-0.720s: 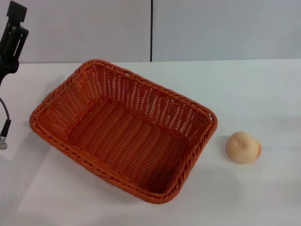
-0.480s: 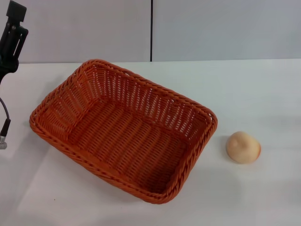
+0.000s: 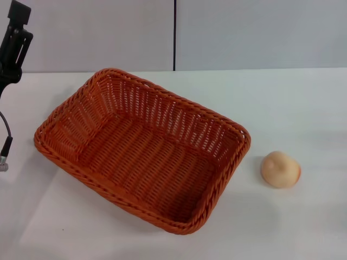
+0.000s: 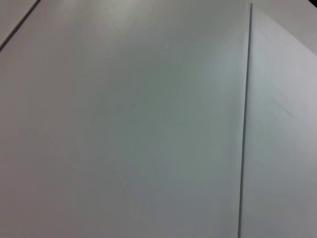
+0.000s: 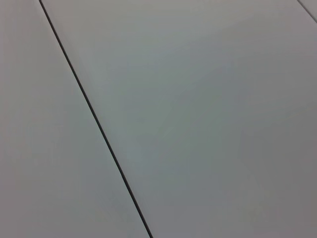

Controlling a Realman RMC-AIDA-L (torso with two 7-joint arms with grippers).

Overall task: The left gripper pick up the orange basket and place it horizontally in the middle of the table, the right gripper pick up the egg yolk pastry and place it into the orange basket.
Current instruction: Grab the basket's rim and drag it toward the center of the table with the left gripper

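The orange basket (image 3: 142,149) rests empty on the white table (image 3: 293,103), left of centre, its long side running diagonally from far left to near right. To its right, a short gap away, the egg yolk pastry (image 3: 280,169) lies on the tabletop. My left gripper (image 3: 13,42) hangs raised at the far left edge of the head view, above the table's back corner and well apart from the basket. The right gripper is out of view. Neither wrist view shows the basket or the pastry.
A black cable (image 3: 6,142) hangs below the left arm, beside the basket's left corner. A grey panelled wall (image 3: 244,32) with a dark vertical seam stands behind the table. Both wrist views show only wall panels (image 4: 124,124) (image 5: 198,109).
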